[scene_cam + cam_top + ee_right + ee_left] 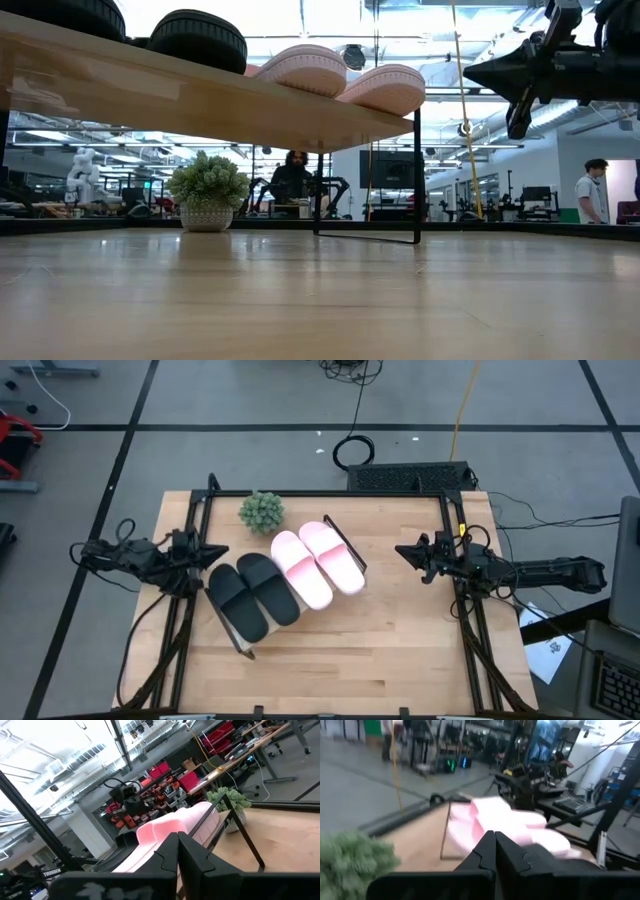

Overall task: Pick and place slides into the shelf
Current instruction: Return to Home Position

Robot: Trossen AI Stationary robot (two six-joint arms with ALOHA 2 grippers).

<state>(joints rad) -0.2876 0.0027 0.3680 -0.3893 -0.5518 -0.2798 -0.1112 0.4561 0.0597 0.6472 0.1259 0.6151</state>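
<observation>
The long light-wood shelf [200, 100] with black wire ends holds the matte black slides [250, 592] left, the pale pink slides [318, 565] right. Our left gripper [222, 550] and right gripper [400, 550] flank it, closed and empty. We fear the left, close by, nudging the black pair on leaving.

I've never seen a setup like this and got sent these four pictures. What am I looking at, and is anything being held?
It is a robot with two dark arms at a wooden table. One picture looks straight down, one sits at tabletop height, and two come from cameras on the wrists. The left hand and right hand hover at the table's sides, both shut and holding nothing. Between them a wooden shelf carries the black slides and pink slides, with a small potted plant nearby.
</observation>
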